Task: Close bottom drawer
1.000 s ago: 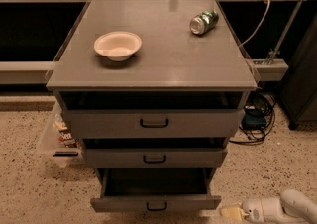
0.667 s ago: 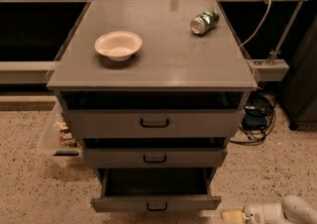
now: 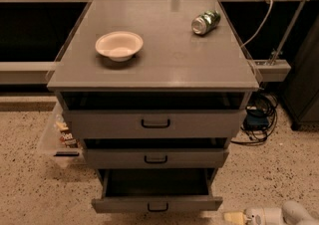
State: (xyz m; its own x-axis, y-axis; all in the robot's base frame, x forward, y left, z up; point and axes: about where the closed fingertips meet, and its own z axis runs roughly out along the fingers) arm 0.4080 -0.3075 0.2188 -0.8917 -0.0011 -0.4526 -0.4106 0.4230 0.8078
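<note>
At the foot of the grey cabinet (image 3: pixel 169 67), your bottom drawer (image 3: pixel 157 203) stands pulled well out, so closing is all ahead. The gripper (image 3: pixel 235 217) sits just beside its right corner; you cannot tell its opening.

cabinet top (image 3: pixel 164 64) | bowl (image 3: pixel 119 45) left | can (image 3: pixel 206 22) rear-right | gripper (image 3: pixel 232 217) near floor (image 3: pixel 30 189)

floor (image 3: pixel 30 189): speckled terrazzo | grey cabinet (image 3: pixel 164 67): centre | cables (image 3: pixel 260 119): right
</note>
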